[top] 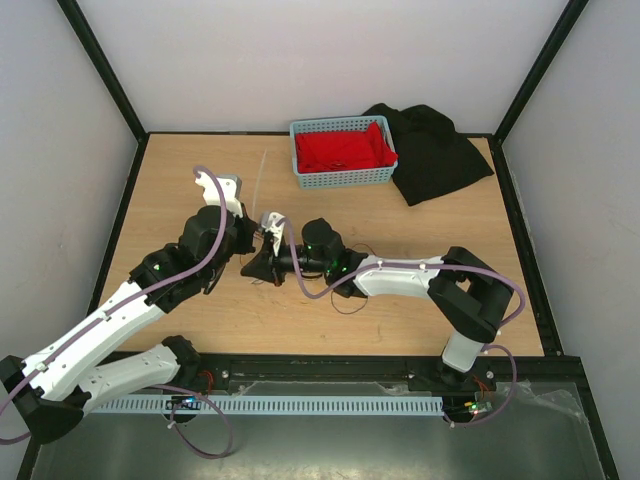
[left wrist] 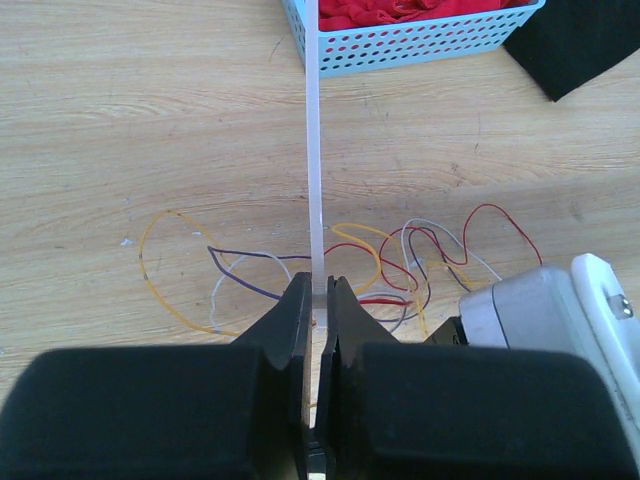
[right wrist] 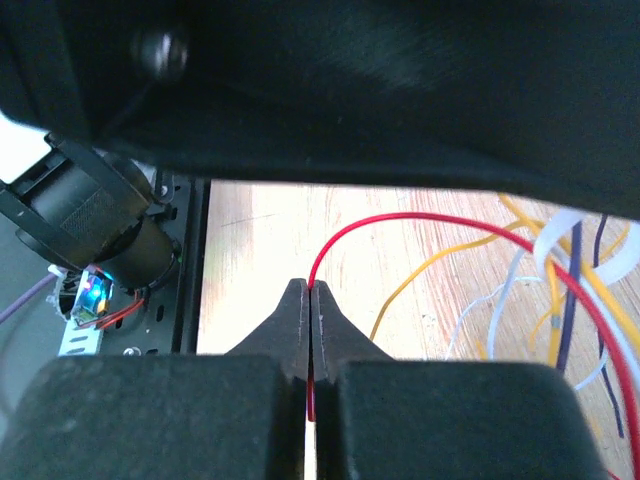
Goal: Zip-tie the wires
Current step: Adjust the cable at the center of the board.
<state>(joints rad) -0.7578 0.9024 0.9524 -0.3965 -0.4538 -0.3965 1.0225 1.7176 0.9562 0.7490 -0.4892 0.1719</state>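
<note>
The wires (left wrist: 400,262) lie in a loose curly tangle of red, yellow, purple and white strands on the wooden table. The zip tie (left wrist: 314,150) is a thin whitish strip that runs straight from my left gripper (left wrist: 318,287) toward the basket. My left gripper is shut on its near end, just above the tangle. My right gripper (right wrist: 311,289) is shut on a red wire (right wrist: 400,222), which arcs off to the right among yellow, white and purple strands (right wrist: 560,290). In the top view both grippers, left (top: 250,234) and right (top: 262,263), meet at the table's middle left.
A light blue perforated basket (top: 343,178) holding red cloth (top: 340,150) stands at the back centre; it also shows in the left wrist view (left wrist: 420,50). A black cloth (top: 435,150) lies to its right. The right wrist's silver camera housing (left wrist: 540,300) is close beside my left fingers.
</note>
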